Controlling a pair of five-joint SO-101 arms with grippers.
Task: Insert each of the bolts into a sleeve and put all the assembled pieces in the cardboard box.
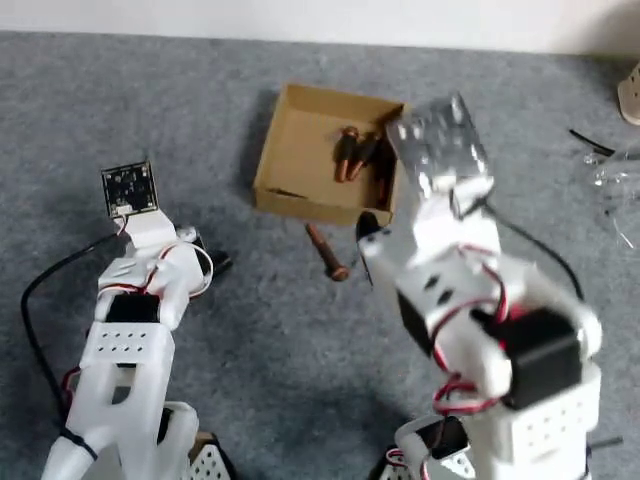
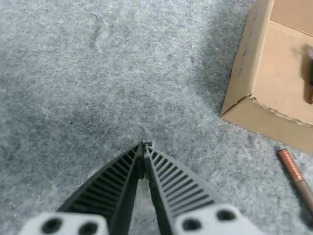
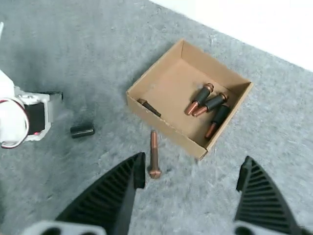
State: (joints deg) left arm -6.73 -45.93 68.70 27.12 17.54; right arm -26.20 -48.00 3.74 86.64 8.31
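Observation:
The cardboard box [image 1: 300,150] [image 3: 161,81] [image 2: 249,73] holds three bolts in black sleeves [image 3: 208,105] [image 1: 355,152]. A dark bolt [image 3: 149,107] leans inside its near wall. One bare copper bolt [image 1: 326,252] [image 3: 154,154] [image 2: 296,176] lies on the carpet just in front of the box. A loose black sleeve [image 3: 81,131] [image 1: 220,263] rests beside the left arm [image 1: 150,270]. My left gripper [image 2: 145,147] is shut and empty, low over the carpet left of the box. High above the bare bolt and the box, my right gripper [image 3: 191,166] hangs open with nothing in it.
Grey carpet covers the table. The right arm's wrist [image 1: 440,150] overhangs the box's right corner. Wires and clear plastic bits [image 1: 610,170] lie at the far right. A black cable [image 1: 35,300] trails left of the left arm.

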